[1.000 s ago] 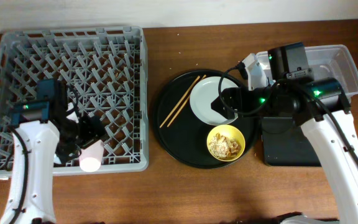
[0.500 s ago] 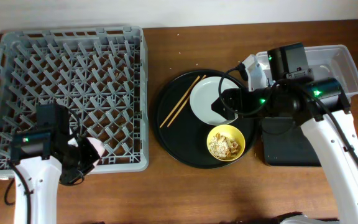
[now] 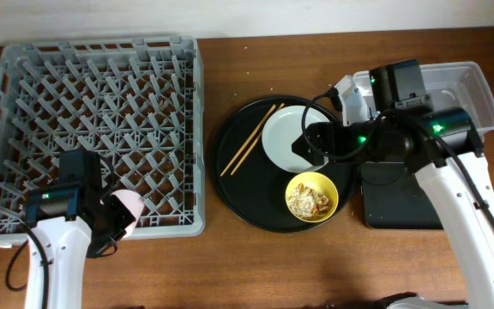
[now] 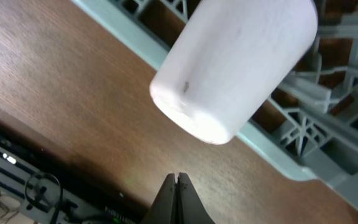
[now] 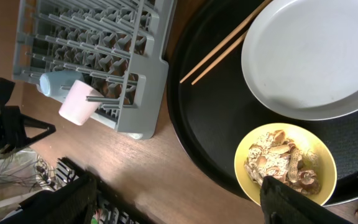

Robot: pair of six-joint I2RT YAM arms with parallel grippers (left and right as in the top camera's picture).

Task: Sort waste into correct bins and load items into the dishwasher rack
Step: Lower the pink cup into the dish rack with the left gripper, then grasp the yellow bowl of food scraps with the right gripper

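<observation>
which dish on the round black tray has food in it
The yellow bowl: it holds beige-brown food scraps. The pale grey plate next to it is bare.

The white left arm (image 3: 54,249) bends in at the lower left, the left gripper (image 4: 178,183) with its 2 fingers pressed together on nothing, while the right arm (image 3: 461,202) reaches leftward, the right gripper (image 5: 178,186) spread wide, empty.
</observation>
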